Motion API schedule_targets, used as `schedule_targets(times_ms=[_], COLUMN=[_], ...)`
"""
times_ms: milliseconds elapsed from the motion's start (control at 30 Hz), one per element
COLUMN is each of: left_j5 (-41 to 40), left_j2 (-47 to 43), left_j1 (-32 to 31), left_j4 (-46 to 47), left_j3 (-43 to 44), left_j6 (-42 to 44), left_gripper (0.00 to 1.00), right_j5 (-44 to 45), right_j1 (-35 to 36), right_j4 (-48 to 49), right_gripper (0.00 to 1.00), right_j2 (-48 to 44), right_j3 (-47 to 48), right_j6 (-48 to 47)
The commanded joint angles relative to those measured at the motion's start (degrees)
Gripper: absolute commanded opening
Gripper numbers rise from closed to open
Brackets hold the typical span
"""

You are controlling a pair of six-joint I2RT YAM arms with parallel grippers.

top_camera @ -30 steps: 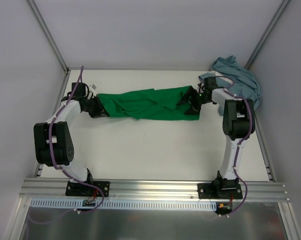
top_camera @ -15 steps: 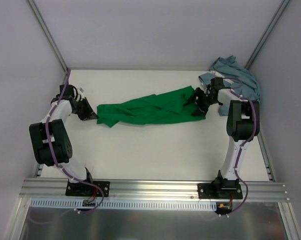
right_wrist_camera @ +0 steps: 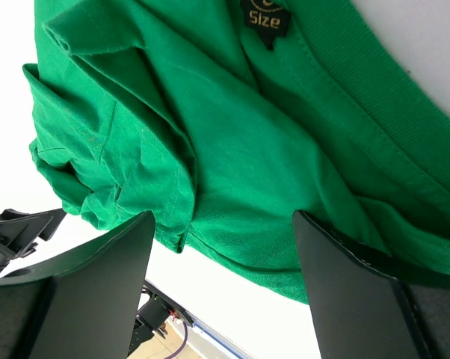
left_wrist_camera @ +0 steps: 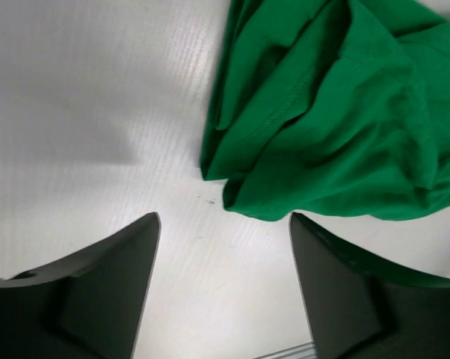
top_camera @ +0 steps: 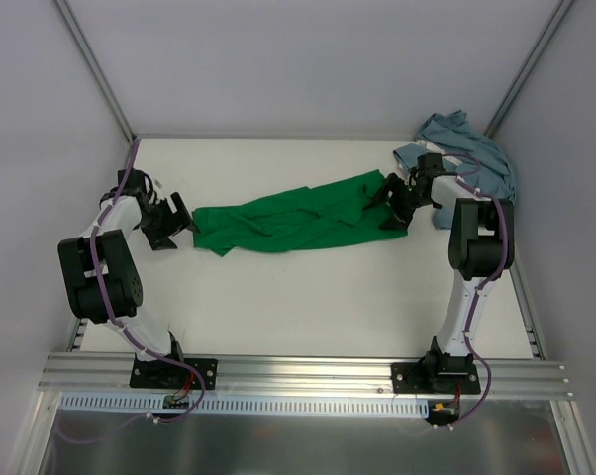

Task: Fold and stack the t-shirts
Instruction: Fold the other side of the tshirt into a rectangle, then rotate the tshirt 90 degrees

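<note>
— Where did the bright green soft-cloth t-shirt [top_camera: 288,216] lie?

— It was drawn out into a long rumpled band across the middle of the flat white bench [top_camera: 308,297]. One end pointed toward 9 o'clock and the other rose toward 2 o'clock. It was creased along its length, with folds lapped over one another. Its 9 o'clock end rested on the finely ribbed surface.

— And the left pincer [left_wrist_camera: 225,218]?

— It sat at 9 o'clock, just beside the band's end and apart from it. Its two dark, smooth, wedge-shaped fingers [left_wrist_camera: 90,292] stood spread, with only bare bench between them. The stitched hem lay bunched just beyond the tips, toward 1 o'clock in the wrist view.

— The right pincer [right_wrist_camera: 223,217]?

— That one was at the 2 o'clock end, over the neck of the shirt. Its jaws stood wide apart, and the cloth spread across the gap behind them. The ribbed collar band [right_wrist_camera: 337,67] showed there, along with a small black sewn-in label [right_wrist_camera: 264,20] reading "Size". I could not tell whether the fabric touched the pads, but nothing was pinched between them.

— The other shirt?

— The dusty blue-grey soft-cloth t-shirt [top_camera: 471,153], with a paler edge, sat crumpled in a heap in the bench's corner at 1 o'clock. It was just behind the right arm [top_camera: 476,233] and apart from the green one.
</note>
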Motion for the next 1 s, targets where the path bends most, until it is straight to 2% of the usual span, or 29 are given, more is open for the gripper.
schedule_targets(times_ms=[0,67,233,500,800,967], left_j5=[-4.2,-4.4,2.7,19.3,20.8,21.1], left_j2=[-2.7,-4.4,-8.2,-2.6,-1.4,2.2], left_j1=[0.7,0.8,0.8,0.7,0.4,0.0], left_j4=[-1.0,0.2,7.9,19.1,15.9,17.3], left_j3=[0.7,0.0,-3.4,-3.2,-0.9,0.6], left_j6=[-0.4,-1.2,-4.3,-10.1,-7.6,-7.8], left_gripper=[0.81,0.98,0.99,0.99,0.99,0.99], right_j5=[5.3,5.0,4.2,1.9,0.7,1.3], right_j1=[-0.9,-0.9,-0.9,-0.9,-0.9,-0.6], right_j4=[-1.8,-1.9,-1.7,-2.5,-9.0,-8.3], right_gripper=[0.8,0.8,0.8,0.81,0.82,0.83], right_j2=[-1.1,-1.3,-2.2,-9.2,-21.5,-26.3], right_j3=[-1.1,-1.1,-1.3,-3.0,-3.4,-8.4], right_j6=[-1.6,-1.6,-1.3,-2.0,-4.3,-4.5])
